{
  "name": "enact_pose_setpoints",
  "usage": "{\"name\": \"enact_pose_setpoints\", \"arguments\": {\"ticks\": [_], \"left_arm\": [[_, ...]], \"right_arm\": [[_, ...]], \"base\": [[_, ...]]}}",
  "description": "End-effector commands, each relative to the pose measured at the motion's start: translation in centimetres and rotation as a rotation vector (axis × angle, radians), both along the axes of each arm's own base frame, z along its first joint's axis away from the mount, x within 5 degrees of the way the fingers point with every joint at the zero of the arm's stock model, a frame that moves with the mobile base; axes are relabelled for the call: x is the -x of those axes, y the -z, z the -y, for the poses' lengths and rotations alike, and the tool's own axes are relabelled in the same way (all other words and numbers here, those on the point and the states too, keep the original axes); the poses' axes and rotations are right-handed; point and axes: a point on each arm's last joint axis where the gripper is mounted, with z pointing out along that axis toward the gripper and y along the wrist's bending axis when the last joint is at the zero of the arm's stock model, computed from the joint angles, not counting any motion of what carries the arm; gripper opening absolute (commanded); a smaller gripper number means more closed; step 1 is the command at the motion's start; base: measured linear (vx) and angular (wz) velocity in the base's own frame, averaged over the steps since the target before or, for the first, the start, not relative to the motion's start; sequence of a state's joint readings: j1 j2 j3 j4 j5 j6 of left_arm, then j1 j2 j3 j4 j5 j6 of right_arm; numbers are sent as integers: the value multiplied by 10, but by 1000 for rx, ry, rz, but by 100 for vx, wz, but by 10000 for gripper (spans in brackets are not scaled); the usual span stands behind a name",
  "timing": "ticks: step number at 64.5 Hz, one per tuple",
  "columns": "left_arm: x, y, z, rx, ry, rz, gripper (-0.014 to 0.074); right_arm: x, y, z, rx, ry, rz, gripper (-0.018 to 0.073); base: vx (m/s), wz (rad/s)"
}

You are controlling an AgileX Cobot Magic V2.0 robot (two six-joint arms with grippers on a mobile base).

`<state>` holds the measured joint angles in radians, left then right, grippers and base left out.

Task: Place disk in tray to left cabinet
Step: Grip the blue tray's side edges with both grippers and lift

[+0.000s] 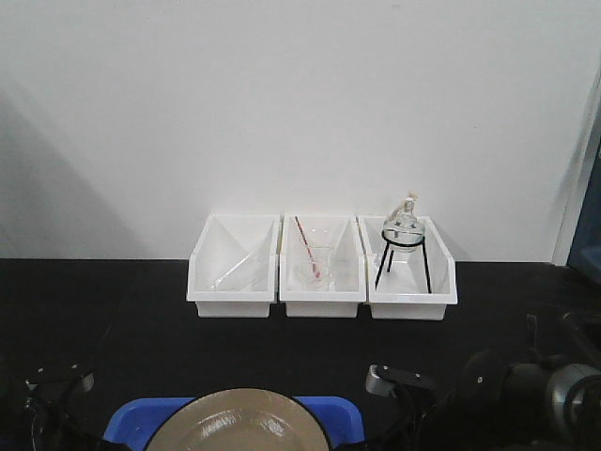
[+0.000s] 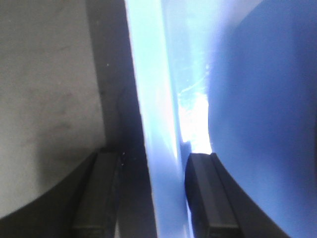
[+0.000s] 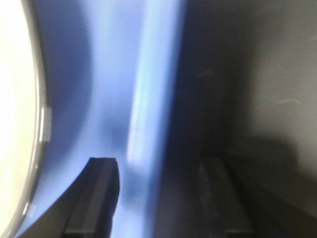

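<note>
Since the cabinet is nowhere in view, what matters is how each arm's jaws sit against the tray [image 1: 124,425]. It lies at the very near edge of the front view, with the disk [image 1: 246,423] resting on it and covering most of its middle. The tray's long axis runs side to side, one short end toward each arm.

At the tray's left end, the left jaws stand open astride the raised rim [image 2: 158,124]. One of the fingers [image 2: 204,196] is on the tray's inner side, close against the rim. The other is outside it over the table [image 2: 44,99], with a gap.

At the tray's right end, the right jaws are likewise open across the rim. The inner finger [image 3: 101,196] lies between the rim and the disk's edge; the outer one is blurred. Both arms seem equally near, so a two-armed lift looks likely once both pairs close.

Beyond the tray, three white bins [image 1: 321,272] stand against the wall. The one off the tray's right end holds a flask on a tripod [image 1: 404,230].
</note>
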<state>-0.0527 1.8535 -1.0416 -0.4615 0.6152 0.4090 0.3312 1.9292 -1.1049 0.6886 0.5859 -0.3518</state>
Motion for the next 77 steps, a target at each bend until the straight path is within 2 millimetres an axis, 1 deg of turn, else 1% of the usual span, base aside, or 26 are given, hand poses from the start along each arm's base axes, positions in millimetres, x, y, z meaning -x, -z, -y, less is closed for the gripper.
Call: {"name": "enact_pose_setpoints", "arguments": {"ticks": [1,10,20,27,33,40,43,45,52,59,62,68,77], "left_arm": [[-3,-11,5,41,-22,22,436],[-1,-5,6,64,-28,-17,432],[0,2,11,67,-15,-48,419],[0,5,16,67,-2,-59,401],[2,6,22,74,13,-72,372],[3,6,26,94,11,-84,307],[4,6,28,109,5,-90,272],[4,5,29,120,0,-95,241],[5,3,33,168,-22,-118,130],[7,-3,36,216,-41,-132,22],[8,-6,37,231,-43,-136,-9],[8,-17,39,253,-36,-130,-9],[4,-44,43,299,-27,-129,-4]], "right_arm": [[-5,-20,-9,-30,3,86,420],[-5,-17,-8,-35,28,66,406],[-4,-13,-9,-38,39,35,367],[-3,-10,-10,-46,56,7,329],[-2,-7,-10,-49,69,-20,277],[-2,-7,-10,-52,76,-30,212],[-2,-8,-10,-56,78,-30,166],[-3,-9,-10,-59,78,-31,153],[-5,-16,-13,-74,64,-31,62],[-10,-27,-16,-94,46,-23,-14],[-12,-31,-18,-106,46,-28,-13],[-17,-43,-22,-133,52,-45,-10],[-23,-60,-26,-160,54,-59,-8]], "base": [[0,0],[0,0],[0,0],[0,0],[0,0],[0,0],[0,0],[0,0],[0,0],[0,0],[0,0],[0,0],[0,0]]}}
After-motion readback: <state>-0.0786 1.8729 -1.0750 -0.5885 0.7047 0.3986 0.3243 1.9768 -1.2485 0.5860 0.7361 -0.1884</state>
